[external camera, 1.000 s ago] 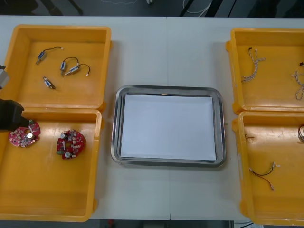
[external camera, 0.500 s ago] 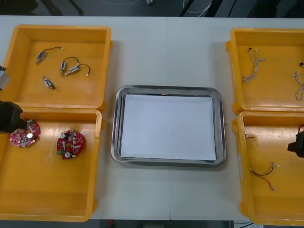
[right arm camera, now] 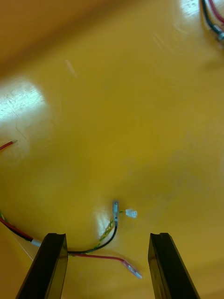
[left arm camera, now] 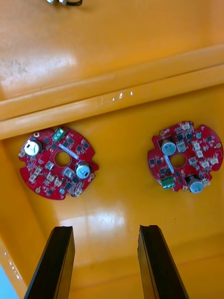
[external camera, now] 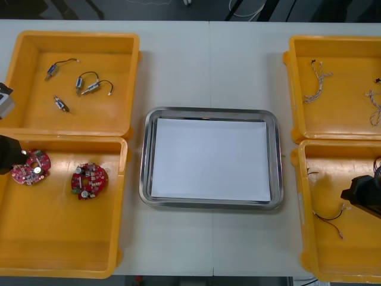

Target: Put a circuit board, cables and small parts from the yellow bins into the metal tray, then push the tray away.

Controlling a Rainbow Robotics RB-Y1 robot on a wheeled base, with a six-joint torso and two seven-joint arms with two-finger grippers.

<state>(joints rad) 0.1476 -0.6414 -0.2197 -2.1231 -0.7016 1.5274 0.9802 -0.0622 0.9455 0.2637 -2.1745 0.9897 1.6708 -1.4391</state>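
right gripper has slid further in over the near right yellow bin, fingers wide above the red and black cable, left gripper wide too just short of the circuit boards, metal tray bare, so looks like first pick: drop and pinch.

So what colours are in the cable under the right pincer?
The cable has black, red and yellow strands; clearest in the right wrist view.
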